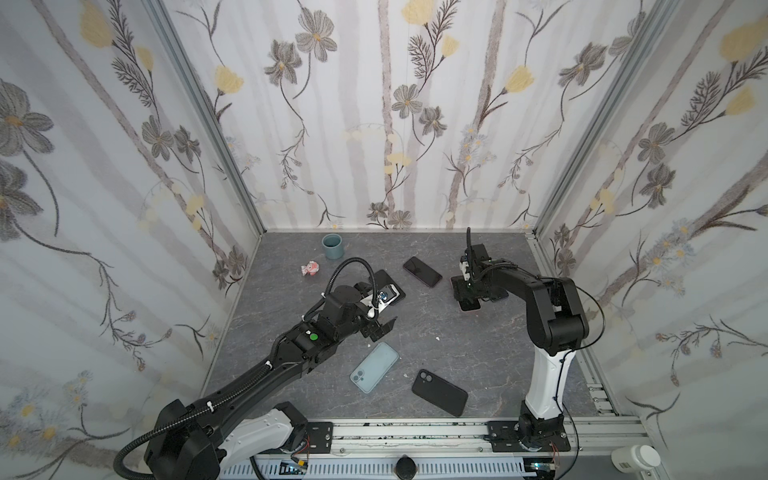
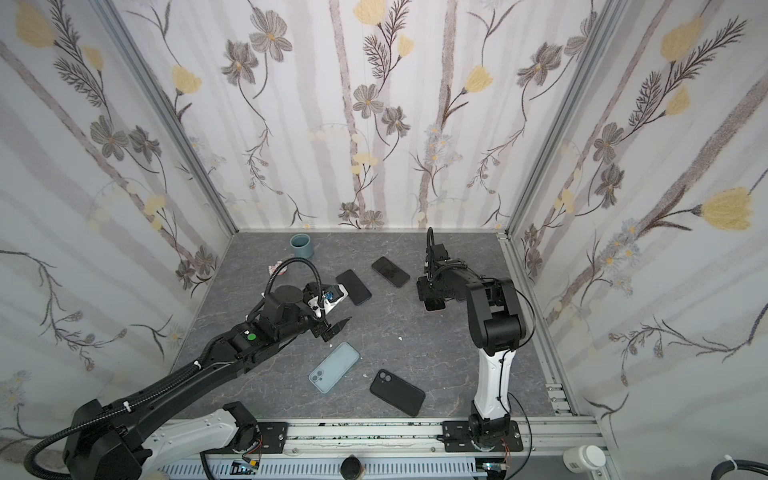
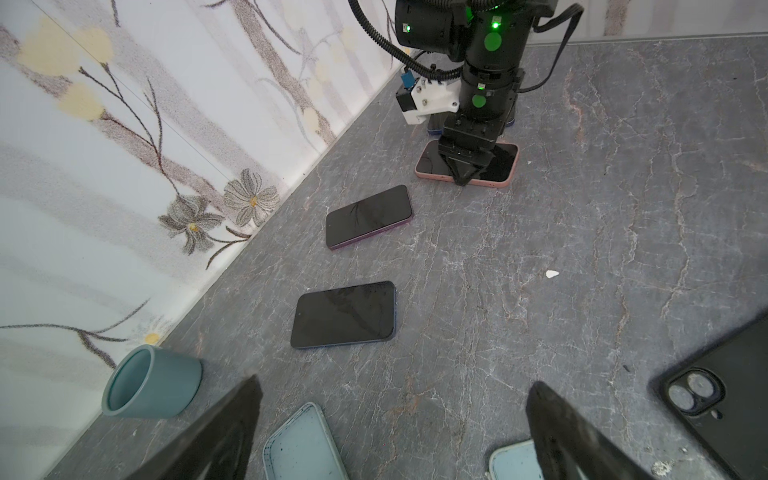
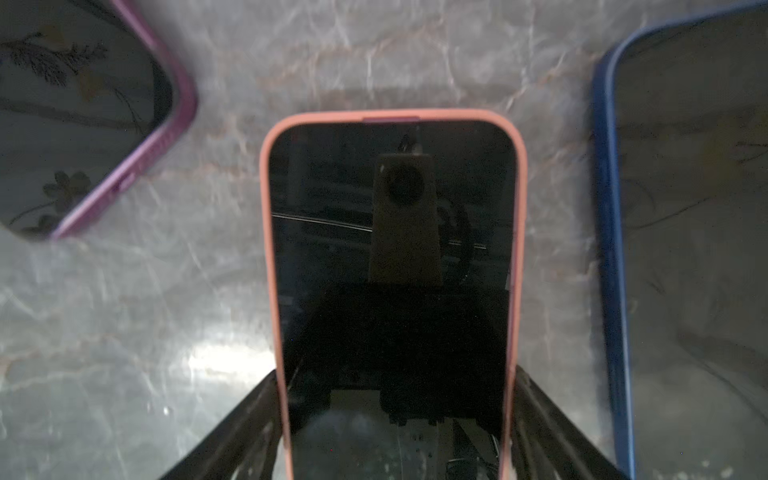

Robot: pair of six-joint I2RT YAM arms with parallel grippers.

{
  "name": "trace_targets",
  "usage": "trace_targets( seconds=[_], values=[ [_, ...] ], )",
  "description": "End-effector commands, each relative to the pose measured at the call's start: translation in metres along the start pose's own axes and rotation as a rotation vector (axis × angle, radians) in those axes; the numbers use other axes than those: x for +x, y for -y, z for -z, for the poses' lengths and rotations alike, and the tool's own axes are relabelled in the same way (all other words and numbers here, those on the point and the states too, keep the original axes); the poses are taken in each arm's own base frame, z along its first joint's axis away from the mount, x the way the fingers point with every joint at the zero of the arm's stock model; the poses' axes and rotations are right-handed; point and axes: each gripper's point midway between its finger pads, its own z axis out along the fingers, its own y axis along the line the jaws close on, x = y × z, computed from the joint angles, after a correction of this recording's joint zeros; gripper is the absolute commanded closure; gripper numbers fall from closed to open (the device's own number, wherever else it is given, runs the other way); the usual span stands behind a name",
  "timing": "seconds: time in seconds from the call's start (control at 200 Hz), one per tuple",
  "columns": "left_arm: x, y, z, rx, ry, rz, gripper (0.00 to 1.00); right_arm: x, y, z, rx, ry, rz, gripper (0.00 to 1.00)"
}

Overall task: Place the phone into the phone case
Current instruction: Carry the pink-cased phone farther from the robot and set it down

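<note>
Right gripper (image 4: 395, 374) straddles the pink-cased phone (image 4: 395, 216); left gripper (image 3: 395, 381) spread wide, empty.
Right fingers (image 4: 243, 424) sit against both long sides of the phone, which lies flat, screen up, toward the right edge of the worktop (image 1: 436, 332); cannot tell whether they clamp it. Left gripper hangs over the end of the empty light-blue case (image 1: 375, 367) near the front edge, black case (image 1: 439, 392) just beside it. Purple phone (image 1: 422, 271) and blue phone (image 2: 353, 286) lie mid-worktop; cup (image 1: 332, 245) at the back edge.
</note>
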Motion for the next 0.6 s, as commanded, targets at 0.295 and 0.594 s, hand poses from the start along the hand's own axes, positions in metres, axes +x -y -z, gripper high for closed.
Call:
trace_targets(
  seconds=[0.295,0.594],
  values=[
    [-0.007,-0.004,-0.001,-0.013,0.029,0.010,0.00,-0.050,0.007,-0.024,0.052,-0.007,-0.065,0.23],
    [-0.009,-0.004,0.000,-0.008,0.041,0.016,0.00,-0.094,0.004,-0.041,0.026,0.034,-0.074,0.21]
  ],
)
